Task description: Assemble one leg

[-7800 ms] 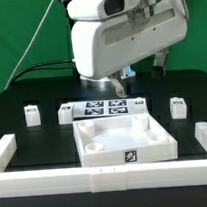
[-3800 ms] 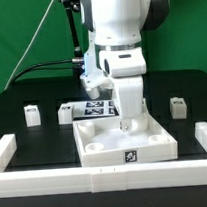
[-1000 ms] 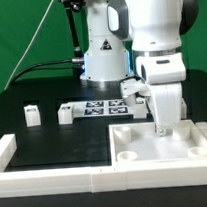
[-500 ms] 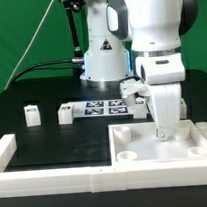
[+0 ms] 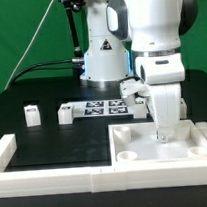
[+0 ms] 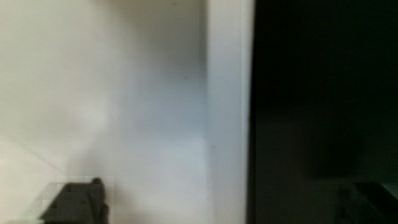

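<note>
Where the counter point(image 5: 44, 146) ends nearest the camera, a long white front rail point(image 5: 57, 181) runs along the edge. A shorter side rail point(image 5: 3, 149) stands at the near left corner.

Just behind the front rail, on the exterior view's right, sits the large white panel point(image 5: 195, 145), lying flat with a raised rim.

The claw point(image 5: 164, 135) points straight down astride the panel's back wall, one finger inside and one outside; what it touches cannot be told.

Wrist view is heavily blurred: a pale surface beside a bright white edge, then black. One dark fingertip point(image 6: 73, 200) shows well clear of that white edge. The claw point(image 6: 222, 200) reads as spread, with nothing pinched.

Farther back, on the exterior view's left, two small white posts stand upright on the black counter. They are the left leg point(image 5: 32, 115) and the second leg point(image 5: 66, 114), near each other but apart. Both are well away from the claw.

The marker board point(image 5: 104, 106) lies flat just to the right of the second leg.

Behind the board rises the white arm point(image 5: 152, 38). A black cable point(image 5: 39, 68) trails off at far left.
</note>
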Action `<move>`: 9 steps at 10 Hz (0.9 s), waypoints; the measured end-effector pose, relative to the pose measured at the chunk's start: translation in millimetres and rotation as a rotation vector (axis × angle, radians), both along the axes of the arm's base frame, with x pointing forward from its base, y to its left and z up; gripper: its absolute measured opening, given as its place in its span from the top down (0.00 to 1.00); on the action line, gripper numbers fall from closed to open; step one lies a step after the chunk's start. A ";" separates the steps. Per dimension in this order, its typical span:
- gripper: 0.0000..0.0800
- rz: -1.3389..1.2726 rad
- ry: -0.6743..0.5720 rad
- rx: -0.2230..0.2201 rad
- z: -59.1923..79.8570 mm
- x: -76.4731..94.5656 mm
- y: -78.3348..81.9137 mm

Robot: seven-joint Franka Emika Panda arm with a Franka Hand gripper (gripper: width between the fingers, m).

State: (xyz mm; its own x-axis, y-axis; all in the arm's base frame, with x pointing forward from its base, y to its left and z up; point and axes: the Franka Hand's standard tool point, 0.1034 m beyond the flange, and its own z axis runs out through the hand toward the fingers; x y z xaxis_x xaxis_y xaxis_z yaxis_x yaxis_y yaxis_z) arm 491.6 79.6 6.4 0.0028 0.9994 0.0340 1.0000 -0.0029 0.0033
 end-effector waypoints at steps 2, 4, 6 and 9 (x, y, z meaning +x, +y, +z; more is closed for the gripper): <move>0.19 -0.046 -0.005 -0.003 9.8 -7.4 3.8; 0.19 -0.106 -0.014 -0.009 26.3 -23.3 11.2; 0.19 -0.145 -0.021 -0.019 43.9 -39.6 19.4; 0.19 -0.280 -0.015 -0.013 42.0 -39.6 19.2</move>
State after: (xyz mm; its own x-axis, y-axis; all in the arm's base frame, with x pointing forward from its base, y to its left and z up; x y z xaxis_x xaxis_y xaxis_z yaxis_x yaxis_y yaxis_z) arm 452.0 98.7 48.5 0.2781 0.9603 0.0230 0.9602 -0.2786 0.0199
